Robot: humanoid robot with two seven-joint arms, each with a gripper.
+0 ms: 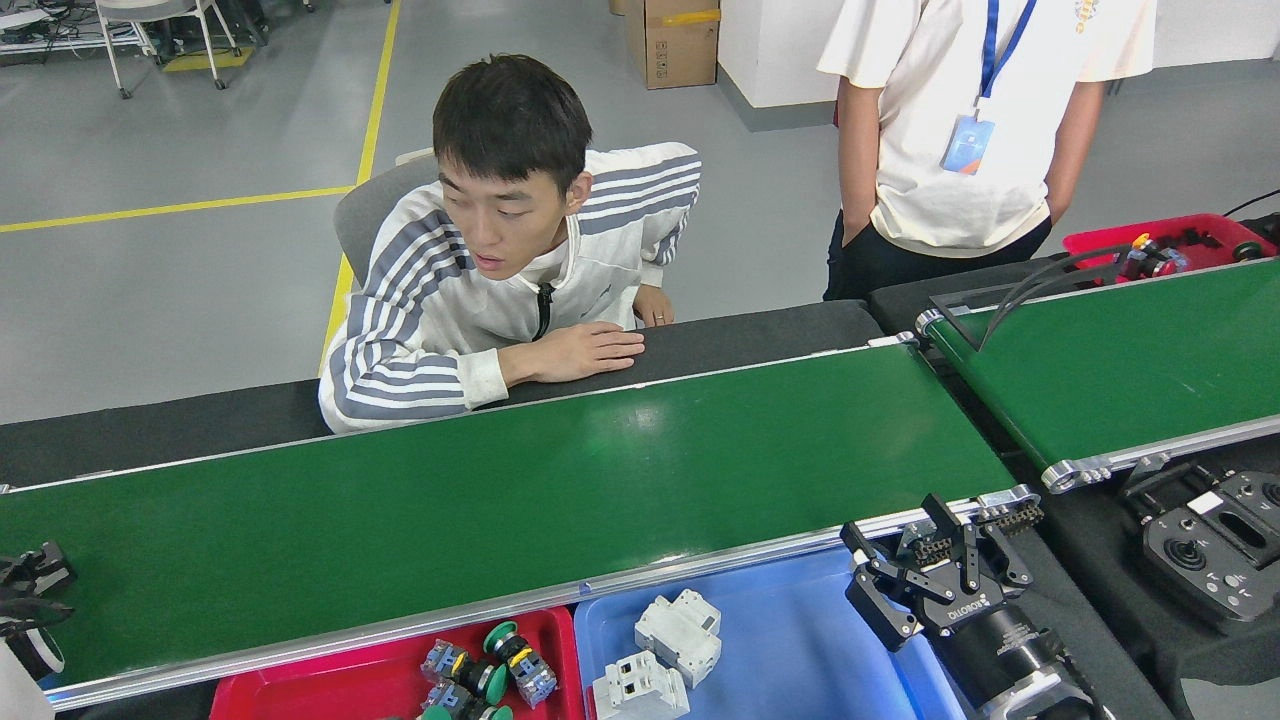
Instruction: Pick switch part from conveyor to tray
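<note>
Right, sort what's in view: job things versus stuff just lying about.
Job:
conveyor
red tray holding green-capped switch parts
left gripper
right gripper

Lying about:
blue tray with white breakers
angled belt
far red bin
black controller
</note>
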